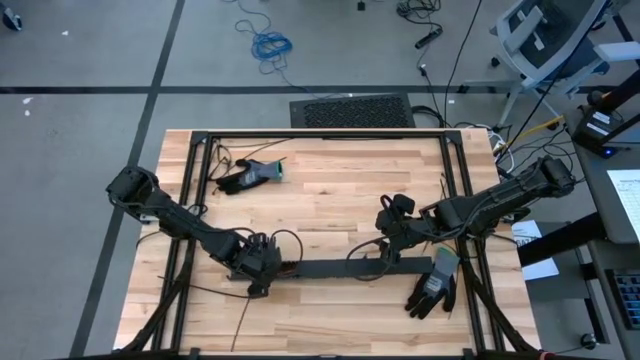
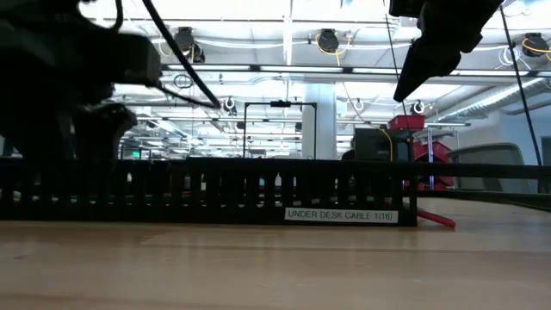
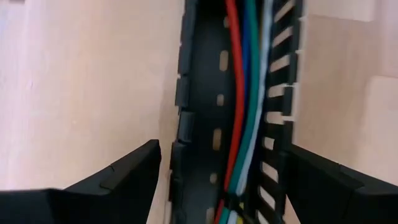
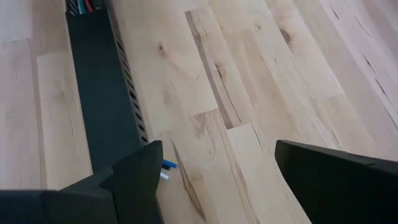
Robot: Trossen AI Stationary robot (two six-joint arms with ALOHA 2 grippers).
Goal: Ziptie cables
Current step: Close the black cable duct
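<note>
The cables (image 3: 241, 93), red, blue, green and white wires, lie lengthwise inside a black slotted tray (image 3: 205, 93) that rests flat on the wooden table (image 1: 330, 200). My left gripper (image 3: 221, 180) is open over the tray's left end (image 1: 262, 268), one finger on each side of it. My right gripper (image 4: 217, 168) is open above bare wood beside the tray (image 4: 99, 106), near its right part (image 1: 392, 228). Small blue and white wire ends (image 4: 165, 169) stick out by its finger. In the low view the tray (image 2: 215, 194) spans the table and my right gripper (image 2: 435, 47) hangs above it.
One dark glove (image 1: 250, 175) lies toward the far left of the table, another (image 1: 435, 285) near the right end of the tray. A black frame (image 1: 320, 135) borders the table. A thin black strip (image 1: 243, 318) lies near the near edge. Bare wood stretches between the arms.
</note>
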